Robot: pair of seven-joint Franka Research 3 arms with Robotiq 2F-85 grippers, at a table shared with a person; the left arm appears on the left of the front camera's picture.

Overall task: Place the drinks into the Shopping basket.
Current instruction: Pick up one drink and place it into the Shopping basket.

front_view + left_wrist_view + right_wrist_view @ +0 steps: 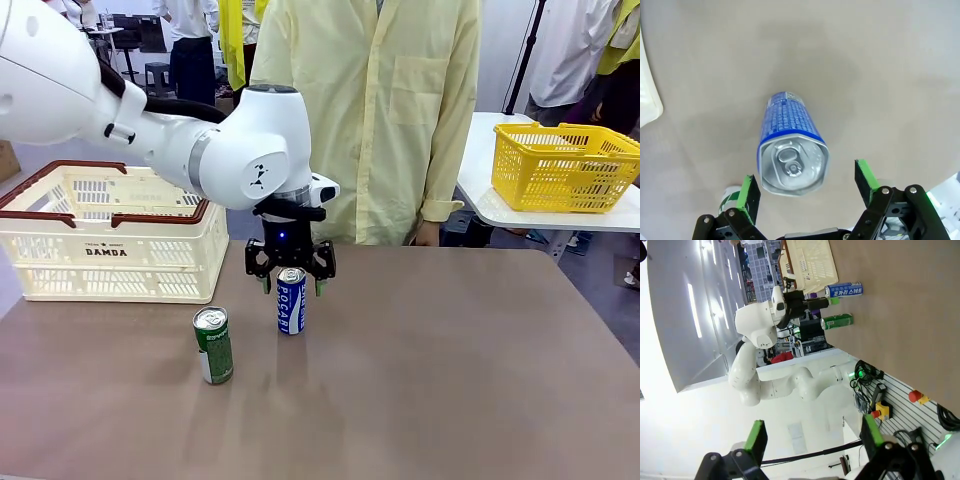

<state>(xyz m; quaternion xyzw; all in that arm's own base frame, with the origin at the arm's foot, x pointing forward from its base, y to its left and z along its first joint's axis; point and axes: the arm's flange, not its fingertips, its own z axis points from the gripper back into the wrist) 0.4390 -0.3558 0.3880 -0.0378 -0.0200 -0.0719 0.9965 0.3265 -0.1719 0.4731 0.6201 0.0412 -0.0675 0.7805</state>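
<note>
1. Basket (110,265): cream crate with a dark red rim and "DAMDA" lettering, on the table's (450,380) far left. No can is visible in it.
2. Green can (213,346): upright on the table in front of the basket's right corner, apart from it. It stands left of the blue can and nearer the robot. In the left wrist view a sliver of it (729,197) shows behind one finger.
3. Left gripper (292,287): points straight down at the end of the left arm, which reaches in over the basket. The jaws are spread wide and hold nothing.
4. Blue can (291,301): upright near the table's middle, directly under the left gripper.
   - Its silver top sits level with the fingertips and between them.
   - From the left wrist, the can (790,150) lies inside the gripper's (806,184) span but off-centre.
   - One green pad is just beside the can's edge; the other stands clearly apart from it.
   - Contact at the near pad cannot be told.
5. Person (380,110): in a pale yellow shirt, standing at the far edge behind the blue can.
6. Yellow basket (560,170): on a separate white table at far right.
7. Right gripper (813,435): jaws wide with nothing between them, well away from both cans (844,290)
</note>
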